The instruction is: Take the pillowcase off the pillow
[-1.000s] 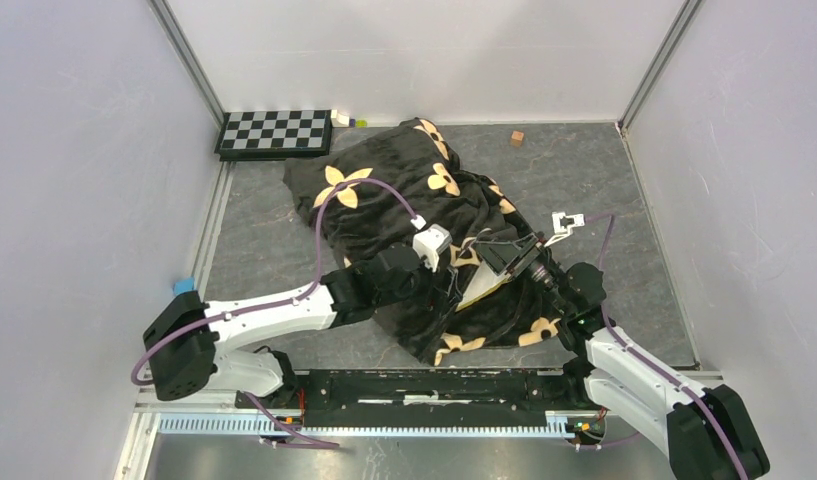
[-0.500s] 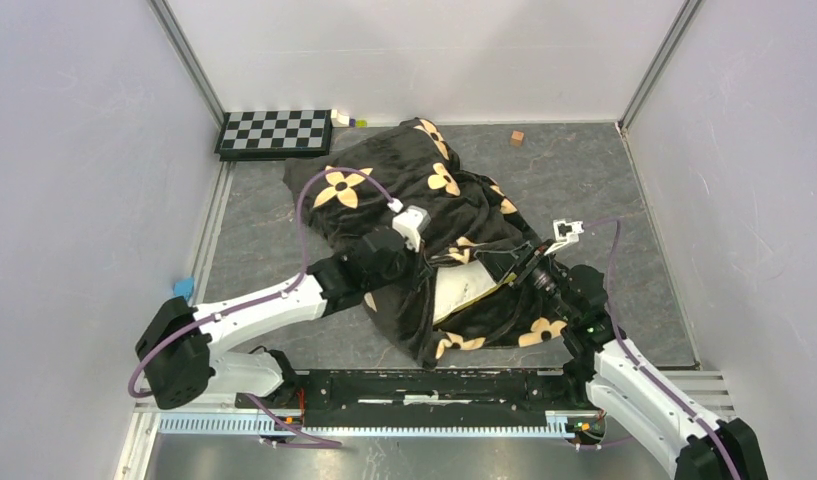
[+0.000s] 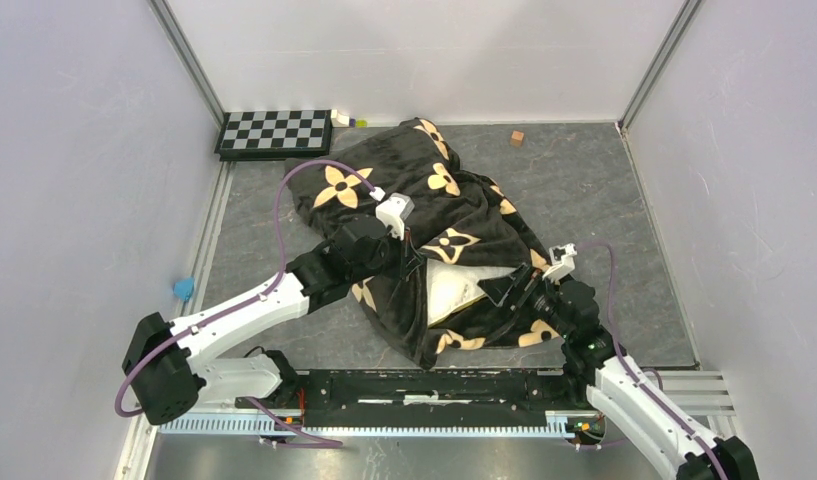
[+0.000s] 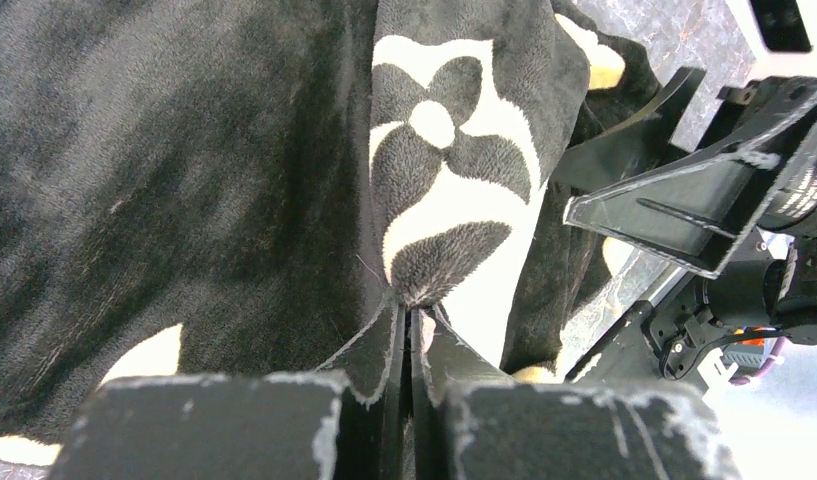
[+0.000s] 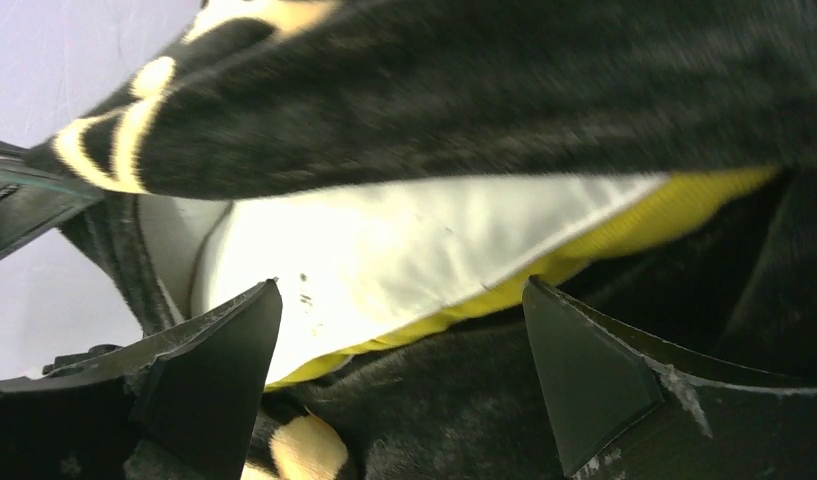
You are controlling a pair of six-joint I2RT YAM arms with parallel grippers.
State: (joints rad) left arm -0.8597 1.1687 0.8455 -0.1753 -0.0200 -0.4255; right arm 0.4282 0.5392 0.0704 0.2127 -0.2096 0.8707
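Left wrist view: left gripper (image 4: 409, 330) clamped on a thin pillowcase (image 4: 184, 150) fold; it could slip. Right gripper (image 5: 399, 290) has jaws apart at the half-exposed pillow (image 5: 384, 240), mid-table; it might snag the cover too.

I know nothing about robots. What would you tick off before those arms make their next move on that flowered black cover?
1. Left gripper pinching the pillowcase: ok, fingers shut on a fold of it.
2. Opening shows the pillow: ok, white corner and yellow band visible.
3. Right gripper ready to grab: ok, jaws wide open, facing the pillow.
4. Pillow held by the Right gripper: not ok, nothing gripped yet.
5. Pillow's far end loose inside the pillowcase: cannot tell, it is covered.
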